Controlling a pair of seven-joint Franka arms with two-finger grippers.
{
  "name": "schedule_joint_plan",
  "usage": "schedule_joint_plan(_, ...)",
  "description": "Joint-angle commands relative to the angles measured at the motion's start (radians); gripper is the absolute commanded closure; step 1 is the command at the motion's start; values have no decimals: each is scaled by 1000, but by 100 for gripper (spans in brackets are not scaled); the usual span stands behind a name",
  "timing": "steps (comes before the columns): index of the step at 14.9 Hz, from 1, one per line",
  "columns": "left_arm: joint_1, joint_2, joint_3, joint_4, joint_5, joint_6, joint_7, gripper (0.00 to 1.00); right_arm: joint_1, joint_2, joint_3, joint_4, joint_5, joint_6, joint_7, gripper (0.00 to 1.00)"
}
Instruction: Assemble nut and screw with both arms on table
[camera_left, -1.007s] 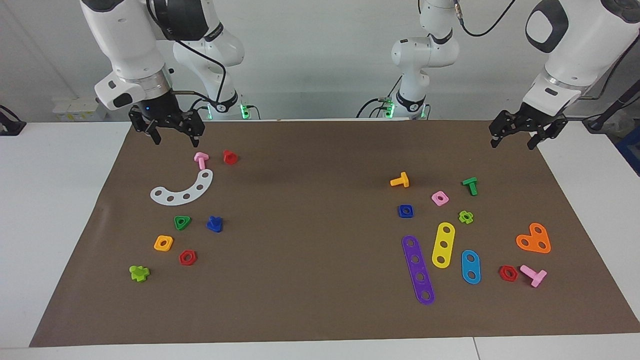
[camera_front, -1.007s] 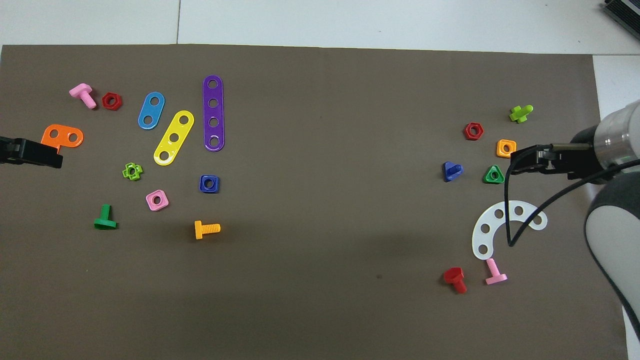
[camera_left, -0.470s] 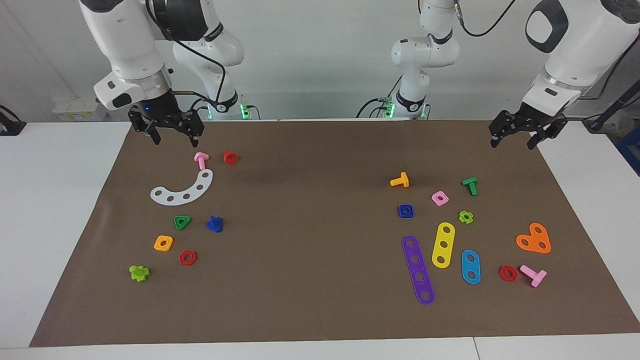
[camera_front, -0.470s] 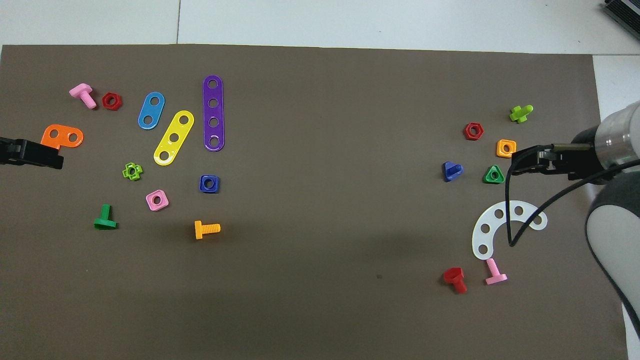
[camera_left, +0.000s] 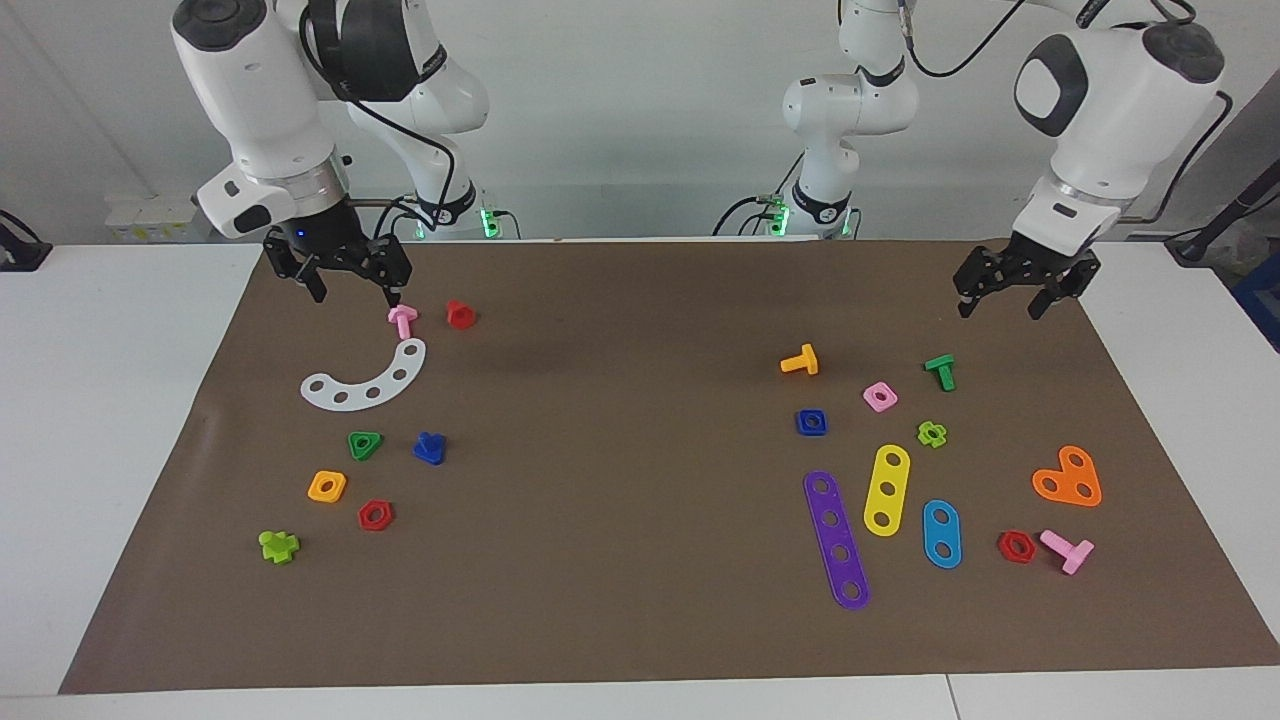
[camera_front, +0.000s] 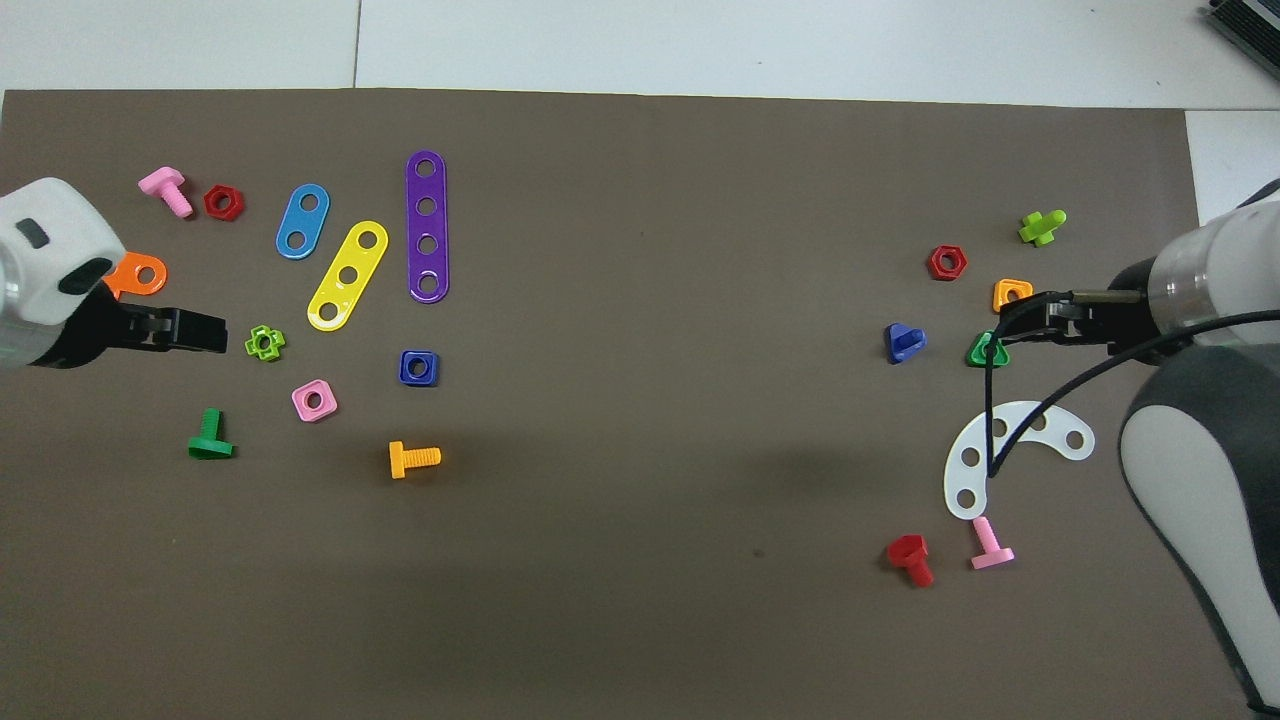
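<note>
The nut (camera_left: 811, 422), a dark-blue square with a round hole, lies flat on the brown mat (camera_left: 620, 520) toward the left arm's end; it also shows in the overhead view (camera_front: 418, 368). The screw (camera_left: 429, 448), a dark-blue bolt with a triangular head, stands on its head toward the right arm's end, and shows in the overhead view (camera_front: 905, 342). My left gripper (camera_left: 1000, 303) is open and empty in the air over the mat's edge by a green bolt (camera_left: 940, 372). My right gripper (camera_left: 355, 290) is open and empty, over the mat near a green triangular nut.
Around the nut lie an orange bolt (camera_left: 800, 361), a pink square nut (camera_left: 880, 396) and purple (camera_left: 836, 540), yellow (camera_left: 886, 489) and light-blue (camera_left: 941, 533) plates. Near the screw lie a green triangular nut (camera_left: 364, 444), a white curved plate (camera_left: 366, 379) and a red bolt (camera_left: 459, 314).
My left gripper has moved in over the mat toward the green bolt and a little lower. My right gripper has come down slightly. No piece has moved.
</note>
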Motion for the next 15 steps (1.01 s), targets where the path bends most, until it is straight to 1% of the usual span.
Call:
schedule_joint_plan(1, -101, 60, 9, -38, -12, 105, -137, 0, -18, 18, 6, -61, 19, 101, -39, 3)
schedule_joint_plan(3, -163, 146, 9, -40, -13, 224, -255, 0, -21, 33, 6, -112, 19, 184, -41, 4)
schedule_joint_plan(5, -181, 208, 9, -40, -13, 276, -262, 0, -20, 76, 6, -143, 19, 253, -47, 6)
schedule_joint_plan(8, -238, 350, 12, -44, -12, 386, -263, 1, -10, 156, 6, -161, 19, 351, -85, 9)
schedule_joint_plan(9, -243, 378, 12, -44, -4, 400, -262, 2, -9, 177, 6, -169, 19, 391, -90, 11)
schedule_joint_plan(12, -240, 384, 12, -55, -1, 404, -231, 5, -4, 261, 7, -177, 18, 506, -89, 14)
schedule_joint_plan(15, -237, 367, 13, -121, -1, 388, -184, 11, 14, 308, 7, -186, 18, 568, -90, 21)
